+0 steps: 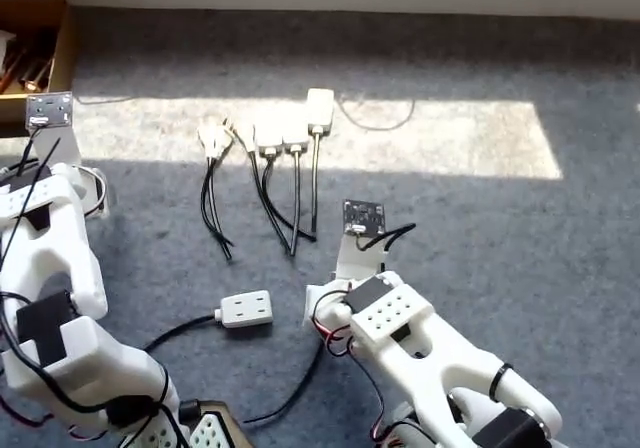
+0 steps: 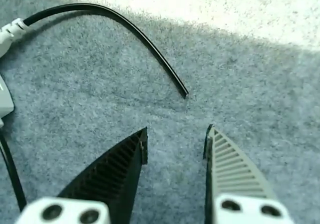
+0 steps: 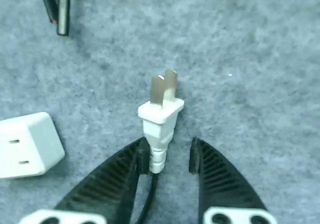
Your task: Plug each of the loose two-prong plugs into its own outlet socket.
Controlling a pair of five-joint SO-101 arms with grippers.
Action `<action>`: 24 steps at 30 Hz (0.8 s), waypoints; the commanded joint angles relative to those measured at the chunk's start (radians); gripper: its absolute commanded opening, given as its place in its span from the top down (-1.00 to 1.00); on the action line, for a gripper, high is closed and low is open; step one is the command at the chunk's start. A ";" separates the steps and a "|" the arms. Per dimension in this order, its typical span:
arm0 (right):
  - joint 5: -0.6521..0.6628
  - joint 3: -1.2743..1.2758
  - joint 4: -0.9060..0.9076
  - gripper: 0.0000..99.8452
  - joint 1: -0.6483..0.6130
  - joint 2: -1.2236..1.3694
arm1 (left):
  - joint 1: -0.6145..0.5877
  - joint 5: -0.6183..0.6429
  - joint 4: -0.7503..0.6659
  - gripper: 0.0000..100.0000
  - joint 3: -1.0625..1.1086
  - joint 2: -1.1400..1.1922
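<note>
On the left of the high view, the left arm (image 1: 50,268) is standing off to the side, away from the cords. Its wrist view is showing the left gripper (image 2: 176,134) spread wide over bare carpet (image 2: 260,84), holding nothing, with a loose black cable (image 2: 150,39) lying just ahead.

Moving right, a row of white plug pieces (image 1: 268,138) with black cords is lying in the sunlit strip. Whether any of them are mated is too small to tell.

Nearer the arms, a white outlet socket (image 1: 246,308) is lying flat on the carpet with its slots empty.

Right of it, the right gripper (image 3: 168,143) is parted around the tail of a white two-prong plug (image 3: 161,114). One finger is touching the plug's cord end and the other is showing a gap, so it is straddling, not pinching. The prongs are bare and pointing away from the gripper, and the socket is sitting near but apart, off to one side.

My read: this pair is not joined yet. Closing on the plug, turning it toward the slots and pushing in are all left.
</note>
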 commanded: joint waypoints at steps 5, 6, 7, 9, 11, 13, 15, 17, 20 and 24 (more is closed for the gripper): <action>0.049 -0.127 0.185 0.71 -0.068 0.013 | -0.007 -0.003 -0.011 0.61 -0.002 -0.039; 0.049 -0.139 0.185 0.71 -0.077 0.013 | -0.007 -0.003 -0.011 0.61 -0.002 -0.039; 0.051 -0.147 0.185 0.71 -0.082 0.013 | -0.007 -0.003 -0.011 0.61 -0.002 -0.039; 0.052 -0.143 0.185 0.71 -0.084 0.013 | -0.007 -0.003 -0.011 0.61 0.013 -0.047; 0.054 -0.147 0.185 0.71 -0.084 0.013 | -0.007 -0.003 -0.011 0.61 0.025 -0.047; 0.054 -0.151 0.185 0.71 -0.084 0.013 | -0.007 -0.003 -0.011 0.61 0.027 -0.047; 0.055 -0.159 0.185 0.71 -0.084 0.013 | -0.007 -0.003 -0.011 0.61 0.027 -0.047; 0.064 -0.188 0.185 0.71 -0.084 0.021 | -0.007 -0.003 -0.011 0.61 0.027 -0.047; 0.114 -0.242 0.186 0.71 -0.082 0.105 | -0.007 -0.003 -0.011 0.61 0.028 -0.047; 0.114 -0.366 0.213 0.71 -0.082 0.306 | -0.013 -0.003 -0.011 0.61 0.028 -0.047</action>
